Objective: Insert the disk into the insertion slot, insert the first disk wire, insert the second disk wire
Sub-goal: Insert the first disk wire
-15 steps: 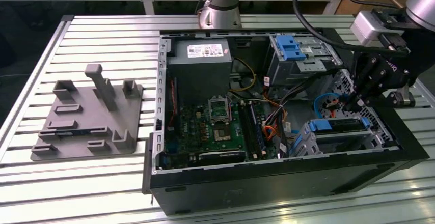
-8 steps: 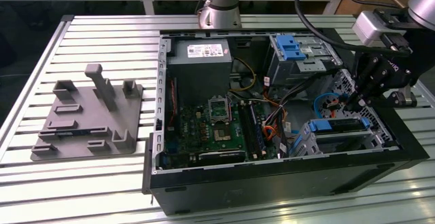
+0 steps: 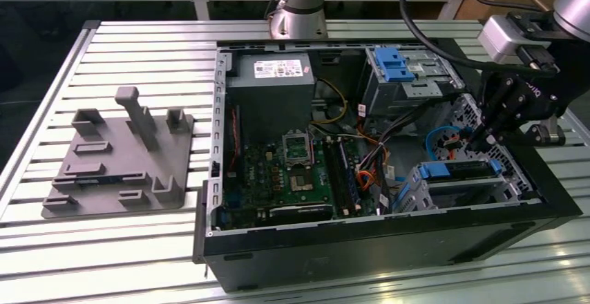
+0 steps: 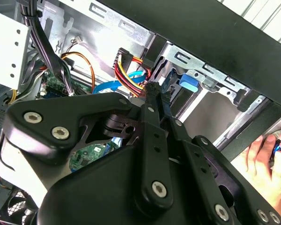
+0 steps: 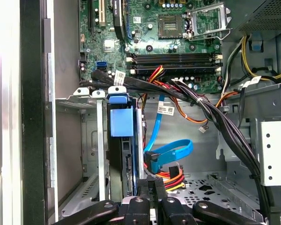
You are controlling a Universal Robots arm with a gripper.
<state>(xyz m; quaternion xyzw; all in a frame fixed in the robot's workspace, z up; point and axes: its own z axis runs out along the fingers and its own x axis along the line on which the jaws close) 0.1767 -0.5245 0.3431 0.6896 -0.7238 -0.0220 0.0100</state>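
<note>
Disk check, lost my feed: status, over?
Gripper low beside the disk, which sits in the insertion slot. Blue cable, power wires crowd it. Person's hand at case edge.

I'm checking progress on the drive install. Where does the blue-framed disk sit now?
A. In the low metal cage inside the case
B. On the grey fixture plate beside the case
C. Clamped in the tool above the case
A: in the exterior view the disk sits in the insertion slot, with its blue frame showing at the cage's top. The tool hangs just beside it.
</note>
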